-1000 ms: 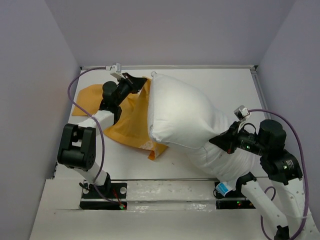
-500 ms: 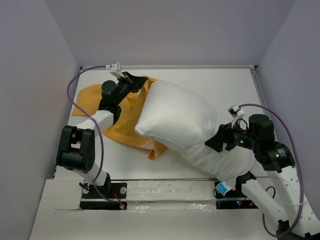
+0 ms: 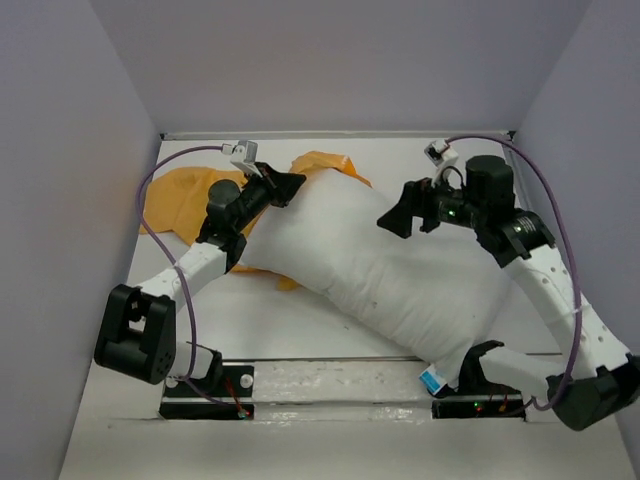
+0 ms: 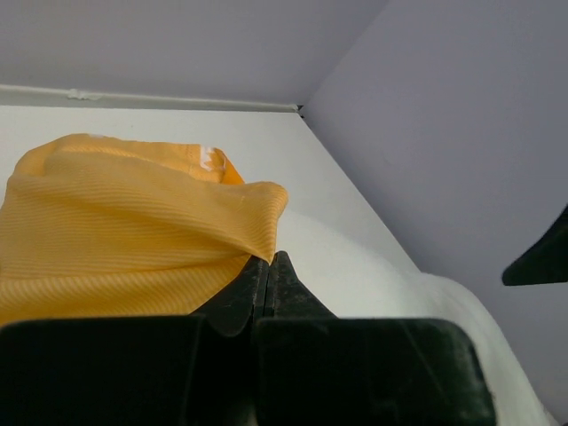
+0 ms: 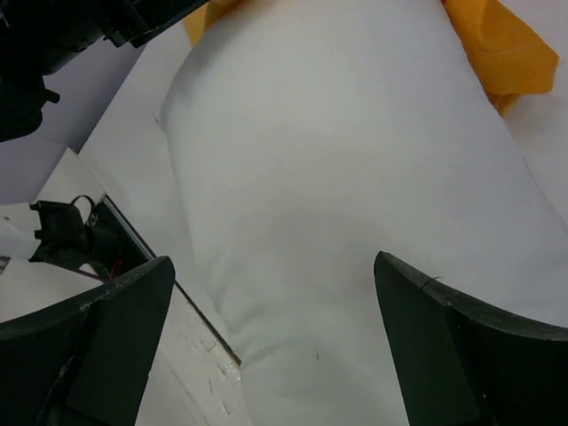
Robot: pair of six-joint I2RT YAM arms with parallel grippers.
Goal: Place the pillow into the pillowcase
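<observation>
The white pillow (image 3: 400,275) lies flat and diagonal across the table, its blue-and-white tag (image 3: 432,378) at the near edge. The orange pillowcase (image 3: 180,195) is bunched behind and under the pillow's far left end, with another fold (image 3: 335,166) at the back. My left gripper (image 3: 292,184) is shut on an edge of the pillowcase (image 4: 133,222), the fingertips (image 4: 269,259) pinching the cloth. My right gripper (image 3: 395,216) hangs open above the pillow (image 5: 337,160), with nothing between its jaws (image 5: 274,259). An orange corner (image 5: 497,49) shows beyond.
Purple walls (image 3: 80,150) close in the table on the left, back and right. The arm bases (image 3: 205,385) stand on the near rail. The left arm's cable (image 3: 150,190) loops over the pillowcase. The left arm (image 5: 80,35) shows in the right wrist view.
The right gripper opened, let go of the pillow and rose toward the back. The pillow dropped from a raised heap to lying flat. The left gripper shifted right, still holding the pillowcase.
</observation>
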